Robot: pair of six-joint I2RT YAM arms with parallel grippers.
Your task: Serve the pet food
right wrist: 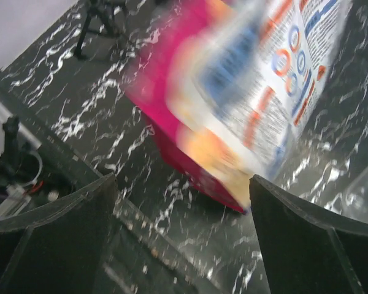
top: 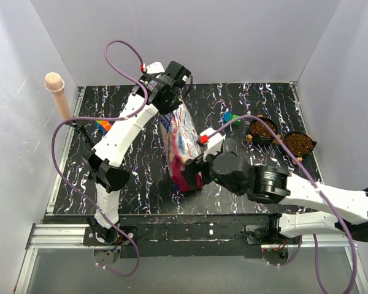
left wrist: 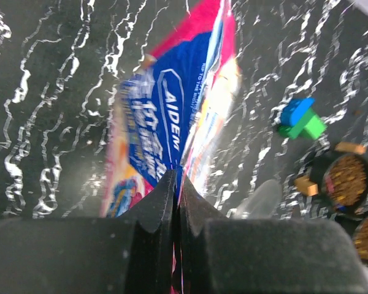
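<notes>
Pet food bag [top: 183, 144], large, glossy, magenta-pink with a blue panel and white lettering, sits mid-table between the two arms, its long side running from the far end toward the near edge. Left gripper [top: 168, 103] is at the bag's far, top end, and the left wrist view shows it plainly: left gripper [left wrist: 176, 184] has its dark jaws pinched together with the bag's thin top edge [left wrist: 172, 116] caught between them. Over on the other side, right gripper [top: 195, 166] is near the bag's lower end. In its own view the right gripper [right wrist: 183, 180] stands wide apart, holding nothing, with the blurred pink bottom corner of the bag [right wrist: 245, 92] just ahead of the two black fingers [right wrist: 80, 214]. Whether that corner rests on the black white-veined marbled table [top: 135, 177], I cannot tell. Off to the right, two small round black bowls [top: 262, 130] [top: 299, 144] sit side by side holding brown kibble, with a blue-and-green toy block [top: 229, 116] just left of them.
</notes>
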